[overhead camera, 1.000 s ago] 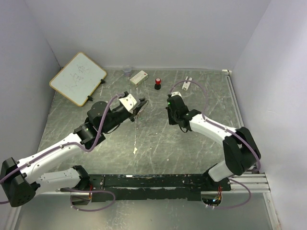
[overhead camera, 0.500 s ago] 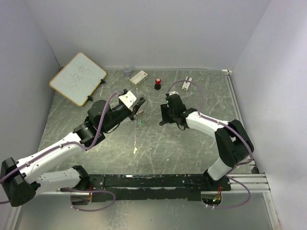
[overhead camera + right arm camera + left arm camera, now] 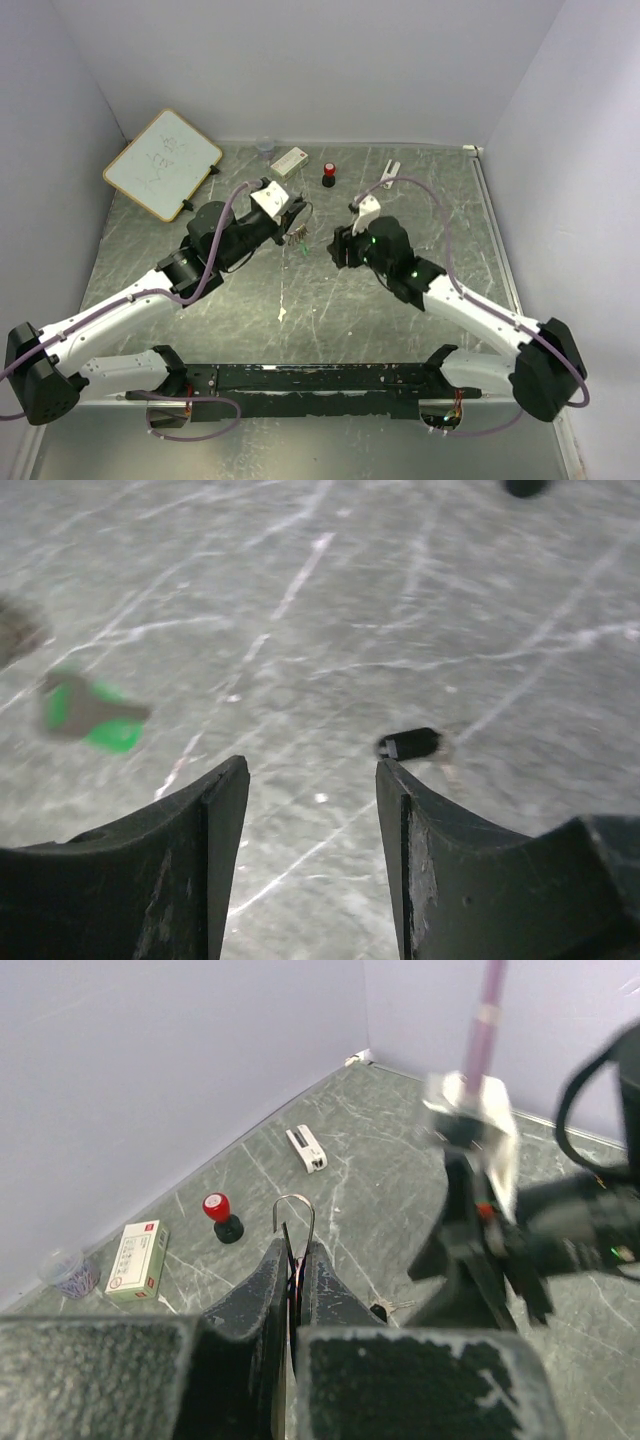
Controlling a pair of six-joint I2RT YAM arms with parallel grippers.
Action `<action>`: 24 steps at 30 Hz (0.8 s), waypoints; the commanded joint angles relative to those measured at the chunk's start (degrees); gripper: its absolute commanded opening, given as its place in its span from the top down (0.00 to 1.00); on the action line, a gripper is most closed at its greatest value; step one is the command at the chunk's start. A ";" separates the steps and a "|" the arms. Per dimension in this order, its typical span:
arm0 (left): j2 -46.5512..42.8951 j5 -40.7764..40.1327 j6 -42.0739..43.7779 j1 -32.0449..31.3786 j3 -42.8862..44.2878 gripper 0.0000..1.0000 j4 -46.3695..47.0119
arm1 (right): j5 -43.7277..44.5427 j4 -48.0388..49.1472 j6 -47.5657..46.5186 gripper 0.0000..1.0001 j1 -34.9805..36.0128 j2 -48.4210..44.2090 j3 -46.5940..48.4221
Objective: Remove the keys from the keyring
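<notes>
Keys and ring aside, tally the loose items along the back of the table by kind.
White whiteboard with tan frame: 1
Small clear plastic cup: 1
White rectangular box: 1
Red-topped black knob: 1
White plastic clip: 1
Total: 5

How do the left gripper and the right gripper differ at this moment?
1. The left gripper has its jaws shut; the right gripper has its jaws open.
2. The left gripper holds the keyring, whose wire loop sticks out past its tips. The right gripper holds nothing, and only the table shows in its gap.
Shared: both have black fingers.
</notes>
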 commanded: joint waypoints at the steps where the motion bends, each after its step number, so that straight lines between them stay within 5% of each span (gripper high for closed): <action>1: -0.07 -0.77 -1.26 0.29 4.08 0.93 -0.38 | -2.30 15.68 -3.32 0.46 6.99 -6.82 -8.14; 9: -0.35 0.03 -2.22 0.27 5.19 0.93 -1.16 | 0.81 31.13 -8.52 0.43 14.93 -7.44 -13.75; 24: -1.65 1.99 -3.47 0.24 4.01 0.93 -0.09 | 9.13 41.20 -15.30 0.39 18.21 0.00 -11.58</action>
